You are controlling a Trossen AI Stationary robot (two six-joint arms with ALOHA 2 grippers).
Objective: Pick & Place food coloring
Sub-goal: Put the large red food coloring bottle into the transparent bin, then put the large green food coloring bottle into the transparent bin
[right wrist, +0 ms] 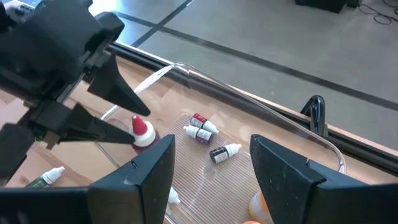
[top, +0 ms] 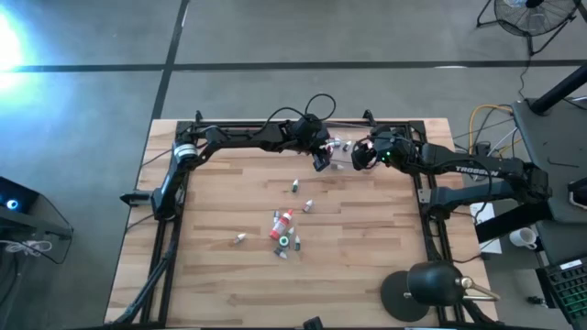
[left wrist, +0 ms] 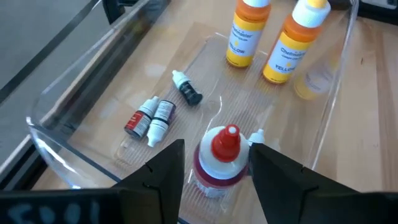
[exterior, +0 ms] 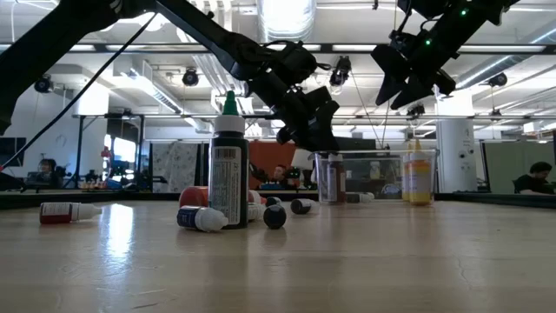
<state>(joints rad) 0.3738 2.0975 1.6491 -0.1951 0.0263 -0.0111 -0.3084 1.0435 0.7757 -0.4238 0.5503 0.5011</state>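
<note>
Left claw (left wrist: 214,171) stands over the clear plastic box (left wrist: 62,118), fingers apart around a red-capped food coloring bottle (left wrist: 219,158), apparently just set down upright; withdrawing carelessly could topple it; right claw (right wrist: 211,165), open, hovers at three o'clock.

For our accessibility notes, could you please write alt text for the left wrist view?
The left gripper straddles an upright red-capped bottle inside a clear plastic box. Four small bottles lie nearby; two yellow bottles stand behind.
</note>
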